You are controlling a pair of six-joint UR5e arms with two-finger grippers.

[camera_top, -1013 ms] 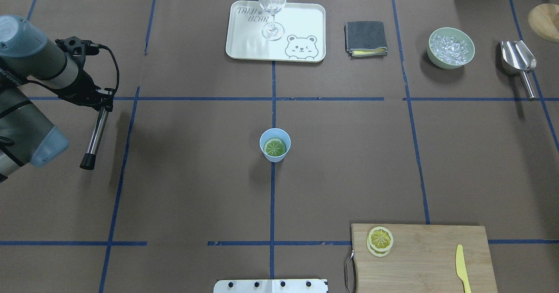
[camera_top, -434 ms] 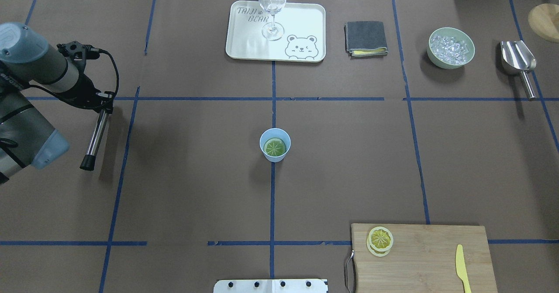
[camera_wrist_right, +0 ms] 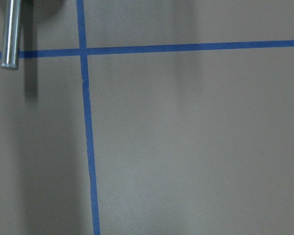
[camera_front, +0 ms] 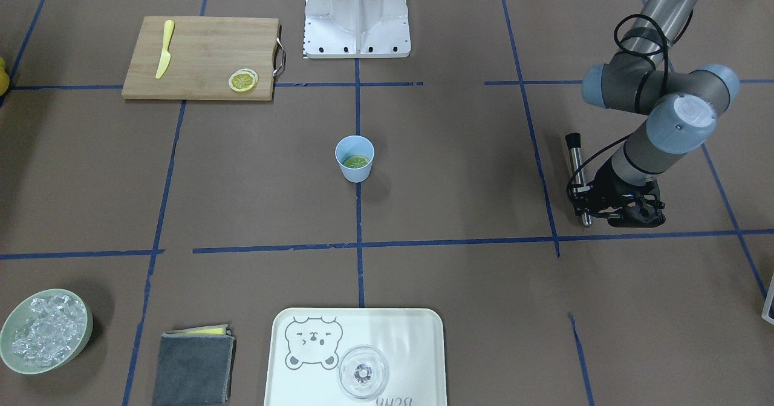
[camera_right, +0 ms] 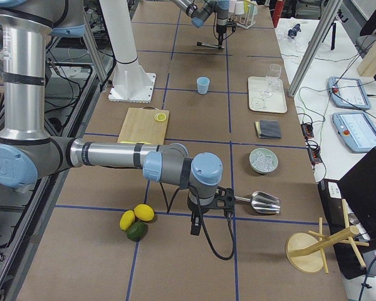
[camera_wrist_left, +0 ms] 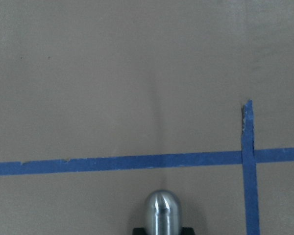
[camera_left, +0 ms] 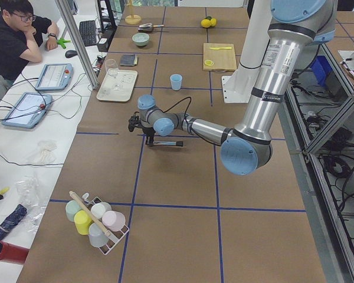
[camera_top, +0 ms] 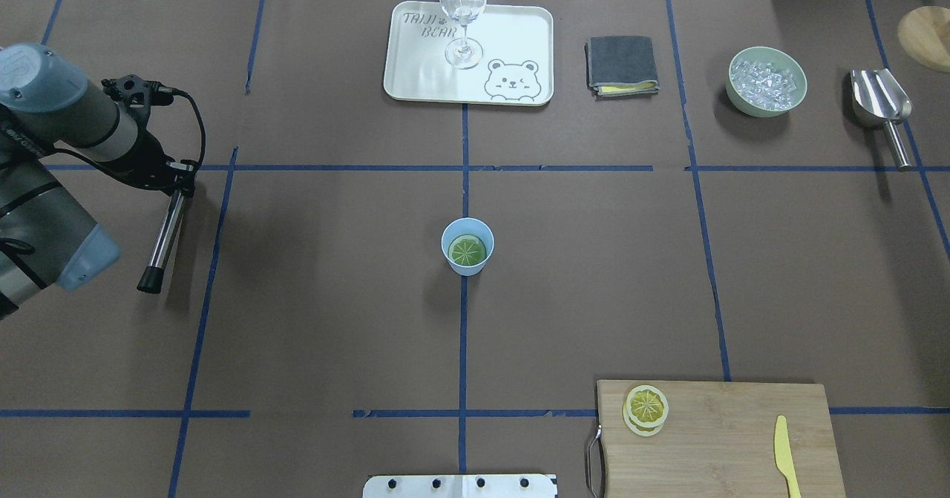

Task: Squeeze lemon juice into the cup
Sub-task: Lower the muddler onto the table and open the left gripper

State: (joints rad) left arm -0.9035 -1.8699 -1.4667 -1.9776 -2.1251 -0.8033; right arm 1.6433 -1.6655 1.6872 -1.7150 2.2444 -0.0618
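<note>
The light-blue cup (camera_top: 467, 260) stands at the table's middle, also in the front-facing view (camera_front: 355, 170). A lemon slice (camera_top: 467, 249) lies flat inside it. Two more slices (camera_top: 646, 407) lie stacked on the wooden cutting board (camera_top: 727, 424). My left gripper (camera_top: 178, 179) is far left of the cup, shut on a metal rod with a black tip (camera_top: 159, 238) that slants low over the table. My right gripper (camera_right: 194, 219) shows only in the exterior right view, by the scoop, and I cannot tell whether it is open or shut.
A white tray (camera_top: 519, 30) with a clear glass (camera_top: 462, 8) is at the back. A grey cloth (camera_top: 622, 65), a pale-green bowl of ice (camera_top: 767, 81) and a metal scoop (camera_top: 883, 108) lie to its right. A yellow knife (camera_top: 785, 453) lies on the board.
My left arm's wrist has shifted slightly nearer me. The rod in its grip has barely moved. The cup and the slices are unchanged.
</note>
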